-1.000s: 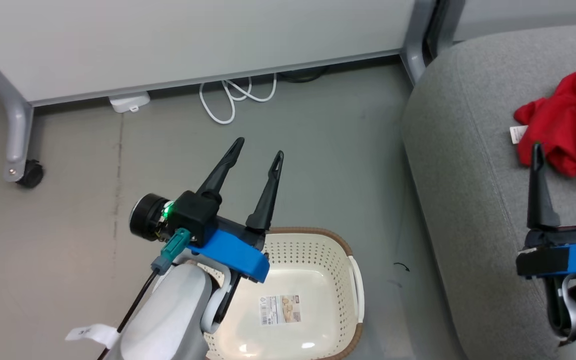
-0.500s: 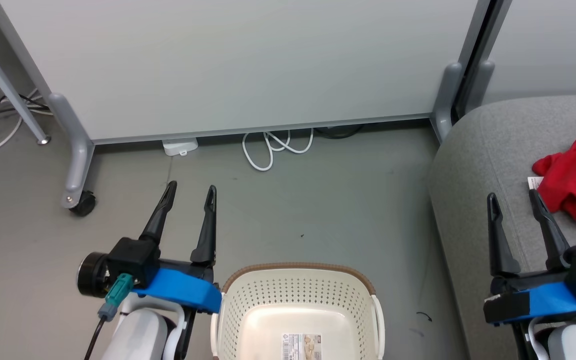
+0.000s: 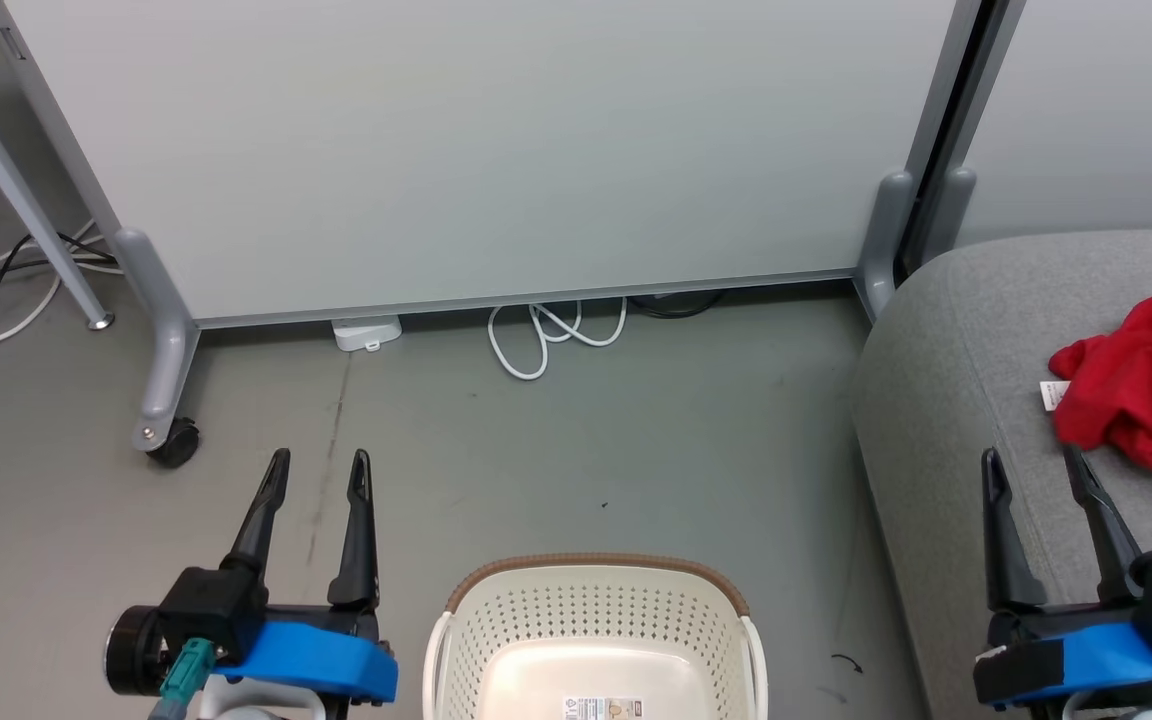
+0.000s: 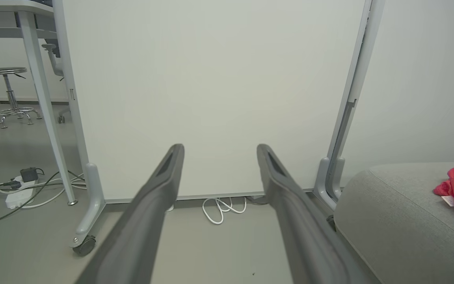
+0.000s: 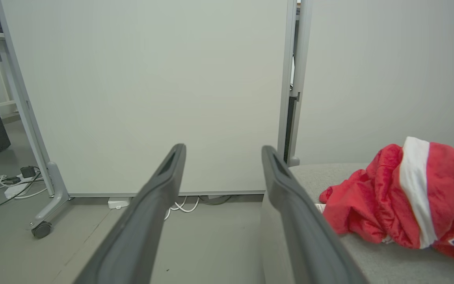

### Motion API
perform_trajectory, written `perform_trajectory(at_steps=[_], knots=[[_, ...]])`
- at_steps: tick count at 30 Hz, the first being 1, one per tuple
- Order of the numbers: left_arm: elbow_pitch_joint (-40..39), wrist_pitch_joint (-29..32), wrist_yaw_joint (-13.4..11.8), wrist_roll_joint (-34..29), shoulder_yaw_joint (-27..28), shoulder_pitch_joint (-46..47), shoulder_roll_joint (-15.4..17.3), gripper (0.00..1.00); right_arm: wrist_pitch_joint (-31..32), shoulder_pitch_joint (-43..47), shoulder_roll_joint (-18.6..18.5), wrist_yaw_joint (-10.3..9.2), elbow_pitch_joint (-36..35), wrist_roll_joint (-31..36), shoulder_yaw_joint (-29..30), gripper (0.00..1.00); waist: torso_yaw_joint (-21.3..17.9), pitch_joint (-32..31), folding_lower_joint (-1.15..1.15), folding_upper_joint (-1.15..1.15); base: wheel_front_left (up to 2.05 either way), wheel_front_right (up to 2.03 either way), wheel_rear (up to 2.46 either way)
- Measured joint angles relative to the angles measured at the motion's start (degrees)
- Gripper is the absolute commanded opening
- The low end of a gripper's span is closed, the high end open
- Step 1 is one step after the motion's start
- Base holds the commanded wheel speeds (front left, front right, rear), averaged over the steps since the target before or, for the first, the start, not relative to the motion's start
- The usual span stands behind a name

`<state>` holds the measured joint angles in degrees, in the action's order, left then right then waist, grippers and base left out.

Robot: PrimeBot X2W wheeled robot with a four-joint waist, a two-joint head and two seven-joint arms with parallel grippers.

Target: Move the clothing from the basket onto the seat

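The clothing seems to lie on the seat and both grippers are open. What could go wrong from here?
1. The right gripper stands open close to the clothing on the seat; a sideways swing might snag the cloth and drag it off.
2. The head view cuts off the near part of the basket, so a leftover garment could be missed.
3. Driving forward might catch the white cable on the floor.

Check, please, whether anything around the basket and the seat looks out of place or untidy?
Nothing looks damaged or spilled. The red clothing lies in a crumpled heap on the seat, a white tag sticking out, and a white cable sprawls in loose loops on the floor below the partition. The basket stands upright.
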<state>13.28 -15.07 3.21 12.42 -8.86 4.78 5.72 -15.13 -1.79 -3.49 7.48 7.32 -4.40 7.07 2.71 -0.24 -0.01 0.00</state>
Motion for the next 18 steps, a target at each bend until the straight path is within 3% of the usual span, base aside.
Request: perform_trajectory(at_steps=[18], knots=[[0.25, 0.00, 2.23, -2.21, 1.76, -2.69, -1.80, 1.00, 0.00, 2.41, 0.49, 0.00, -0.57, -0.14, -0.46, 1.00, -0.32, -0.50, 0.01, 0.00, 0.00, 0.00, 0.00]])
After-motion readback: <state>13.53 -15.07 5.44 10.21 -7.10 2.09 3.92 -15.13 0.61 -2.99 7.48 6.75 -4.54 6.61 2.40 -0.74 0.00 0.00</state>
